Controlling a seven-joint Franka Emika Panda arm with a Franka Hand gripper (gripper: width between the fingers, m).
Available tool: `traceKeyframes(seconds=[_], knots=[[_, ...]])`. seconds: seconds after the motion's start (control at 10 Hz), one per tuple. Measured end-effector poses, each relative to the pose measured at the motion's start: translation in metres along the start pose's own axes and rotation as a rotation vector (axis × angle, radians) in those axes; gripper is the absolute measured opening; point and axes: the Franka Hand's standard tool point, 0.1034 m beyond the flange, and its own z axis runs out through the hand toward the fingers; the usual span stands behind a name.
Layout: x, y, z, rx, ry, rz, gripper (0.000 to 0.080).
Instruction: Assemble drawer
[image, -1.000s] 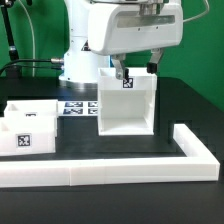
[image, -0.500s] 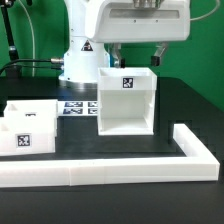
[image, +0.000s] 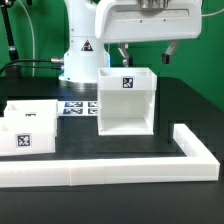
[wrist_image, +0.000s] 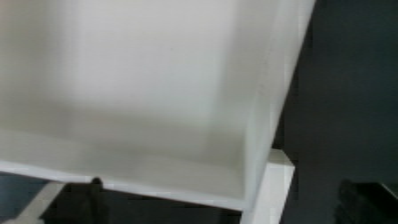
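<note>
The drawer's tall white boxy shell (image: 127, 101) stands upright mid-table, open at the front, with a tag above the opening. Two shallow white trays (image: 27, 127) with tags sit one behind the other at the exterior view's left. My gripper (image: 145, 54) hangs above the shell's back rim, open and empty, with its fingers (image: 122, 53) wide apart and clear of the shell. In the wrist view a blurred white wall of the shell (wrist_image: 143, 90) fills most of the picture, with black table (wrist_image: 347, 100) beside it. My dark fingertips show at the bottom left and bottom right there.
The long low white L-shaped wall (image: 110, 173) runs along the front and turns up at the exterior view's right. The marker board (image: 78, 106) lies flat behind the trays, next to the robot's base (image: 78, 62).
My gripper has risen a little and shifted slightly toward the exterior view's right. The shell and trays have not moved.
</note>
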Motion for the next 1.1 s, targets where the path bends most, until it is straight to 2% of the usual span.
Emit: traceKeyframes(seconds=[0.2,0.4,0.6,0.9,1.1], knots=[[-0.003,-0.001,0.001,0.003,0.005,0.052,0.0650],[-0.025,-0.011,0.009,-0.001,-0.008,0.168,0.0650],[-0.038,-0.021,0.021,0.018,-0.019,0.227,0.0650],[-0.044,-0.025,0.036,0.013,-0.011,0.217,0.0650],[-0.044,-0.026,0.039,0.009,-0.017,0.210,0.0391]])
